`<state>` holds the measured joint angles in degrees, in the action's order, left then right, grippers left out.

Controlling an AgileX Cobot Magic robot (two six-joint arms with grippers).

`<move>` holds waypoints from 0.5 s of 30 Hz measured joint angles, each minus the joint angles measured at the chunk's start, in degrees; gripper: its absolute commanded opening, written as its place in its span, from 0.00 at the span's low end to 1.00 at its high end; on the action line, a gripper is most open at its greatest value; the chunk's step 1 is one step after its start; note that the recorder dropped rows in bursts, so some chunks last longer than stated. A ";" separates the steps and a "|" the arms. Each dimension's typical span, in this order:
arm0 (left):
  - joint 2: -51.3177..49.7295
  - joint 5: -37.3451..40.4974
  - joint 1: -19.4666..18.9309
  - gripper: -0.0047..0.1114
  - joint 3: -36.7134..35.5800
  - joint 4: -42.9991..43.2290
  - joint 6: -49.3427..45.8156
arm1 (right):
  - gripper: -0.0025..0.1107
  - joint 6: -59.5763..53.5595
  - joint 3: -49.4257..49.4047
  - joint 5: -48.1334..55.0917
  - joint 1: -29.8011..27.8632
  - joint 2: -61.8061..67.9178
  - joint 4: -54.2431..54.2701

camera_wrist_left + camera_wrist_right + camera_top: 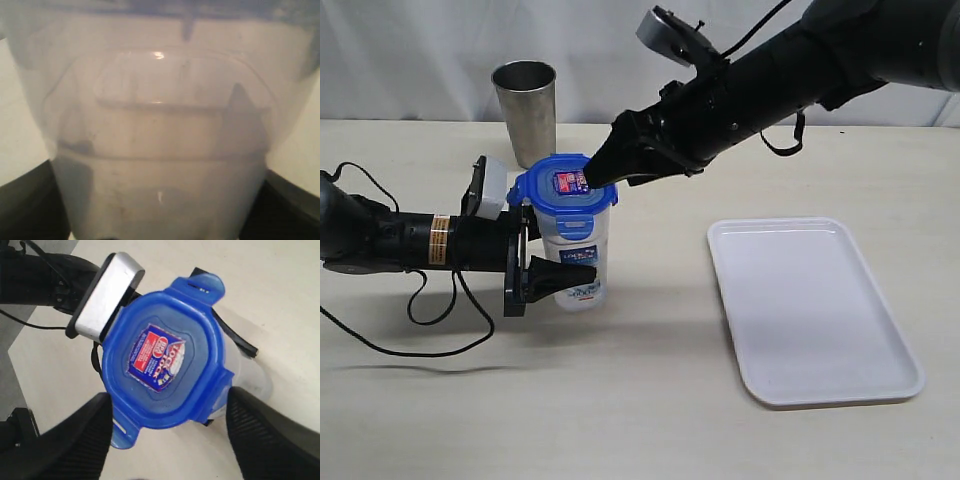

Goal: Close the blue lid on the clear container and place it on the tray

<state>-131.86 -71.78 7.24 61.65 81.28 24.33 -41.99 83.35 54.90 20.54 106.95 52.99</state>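
**Lid on container, L claw gripping, R claw open above lid**

Clear container [582, 238]: upright on table [650, 420], left of centre in ext view. Blue/white label [585, 291] sits low on its side. It is well apart from the tray [725, 240], which lies flat to the right.

Contents: the walls are see-through. In the L wrist view the container fills the frame, hazy. A dark shape shows through the wall and I cannot tell what it is. Cannot make out anything inside.

Blue lid [555, 190]: sits on the container mouth, sticker [155, 357] facing up. In the R wrist view at least two flaps stick outward. Cannot tell whether any flap is snapped down.

L gripper [578, 265]: comes in level from the left, closed on the container's lower half. One finger lies across the front by the label, the other is behind. In the L wrist view dark fingers [25, 210] flank the wall on both sides.

R gripper [595, 175]: reaches down from the upper right, tips over the lid's right part. Jaws are spread wide, one finger on either side of the lid in the R wrist view. It grips nothing. Cannot tell whether the tips touch the lid.

Steel cup [525, 105]: upright behind the container, apart from it. Interior is dark, so contents cannot be told.

Tray: white floor shows from rim to rim.
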 measured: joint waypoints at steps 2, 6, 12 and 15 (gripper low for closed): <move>0.00 0.00 0.00 0.04 0.00 0.00 0.00 | 0.54 -2.34 0.00 -0.67 0.00 -1.44 -0.23; 0.00 0.00 0.00 0.04 0.00 -0.11 0.00 | 0.42 -10.18 0.00 -1.05 0.28 -5.35 -0.22; 0.00 0.07 0.00 0.04 0.00 -0.22 0.00 | 0.41 -23.86 0.00 -4.88 10.07 -10.76 -14.25; 0.00 0.07 0.00 0.04 0.00 -0.22 0.00 | 0.41 -19.89 0.00 -9.00 17.37 -10.28 -31.12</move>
<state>-131.86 -71.70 7.24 61.65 81.06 24.33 -61.88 83.35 45.91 37.91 96.67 21.87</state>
